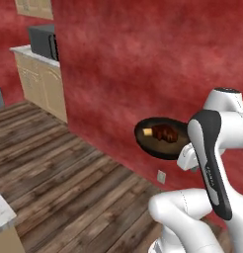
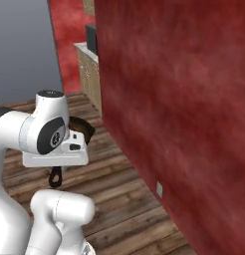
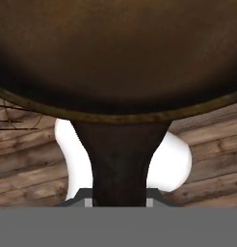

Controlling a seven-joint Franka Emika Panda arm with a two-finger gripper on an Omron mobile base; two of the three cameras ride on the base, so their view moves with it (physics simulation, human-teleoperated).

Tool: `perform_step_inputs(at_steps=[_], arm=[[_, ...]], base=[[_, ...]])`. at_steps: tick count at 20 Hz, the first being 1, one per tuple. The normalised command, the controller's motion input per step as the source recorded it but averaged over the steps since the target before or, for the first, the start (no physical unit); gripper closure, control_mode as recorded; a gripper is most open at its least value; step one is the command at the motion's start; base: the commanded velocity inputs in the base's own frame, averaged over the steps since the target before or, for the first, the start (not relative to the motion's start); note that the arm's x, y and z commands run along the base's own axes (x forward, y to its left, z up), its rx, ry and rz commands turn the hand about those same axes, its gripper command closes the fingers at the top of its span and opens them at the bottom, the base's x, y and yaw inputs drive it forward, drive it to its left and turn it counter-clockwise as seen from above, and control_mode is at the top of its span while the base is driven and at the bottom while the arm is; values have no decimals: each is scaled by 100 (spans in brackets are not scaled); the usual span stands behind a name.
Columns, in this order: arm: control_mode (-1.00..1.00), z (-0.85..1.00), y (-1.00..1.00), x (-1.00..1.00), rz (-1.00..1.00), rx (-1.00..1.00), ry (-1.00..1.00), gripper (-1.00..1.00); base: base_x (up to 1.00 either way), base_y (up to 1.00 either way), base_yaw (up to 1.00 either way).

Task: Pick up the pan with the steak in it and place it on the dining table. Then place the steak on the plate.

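The black pan [image 1: 158, 143] hangs in the air in front of the red wall, level, with the reddish-brown steak [image 1: 166, 132] and its yellow chunk lying inside. My gripper [image 3: 118, 198] is shut on the pan's handle [image 3: 119, 164], which runs down between the fingertips [image 3: 85, 200] in the hand view; the pan's inside fills the top there. From the right base camera, the pan's rim [image 2: 82, 126] peeks out behind my white arm and the handle's end [image 2: 56, 177] sticks out below the hand. A marble corner of the dining table [image 1: 2, 213] shows at the lower left. The plate is out of view.
A red wall [image 1: 143, 64] runs close along my right, with an outlet [image 1: 161, 176] low on it. Wooden floor [image 1: 64, 173] stretches to the left. A wooden cabinet counter [image 1: 42, 81] carrying a dark microwave [image 1: 43, 41] stands at the far end.
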Motion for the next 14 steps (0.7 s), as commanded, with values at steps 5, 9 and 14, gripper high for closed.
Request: perform_step_inputs(at_steps=[5, 9, 14], arm=[[100, 0, 0, 0, 0, 0, 0, 100], [100, 0, 0, 0, 0, 0, 0, 100], [100, 0, 0, 0, 0, 0, 0, 100]], base=[[-2, 15, 34], [0, 14, 39], [-2, 9, 41]])
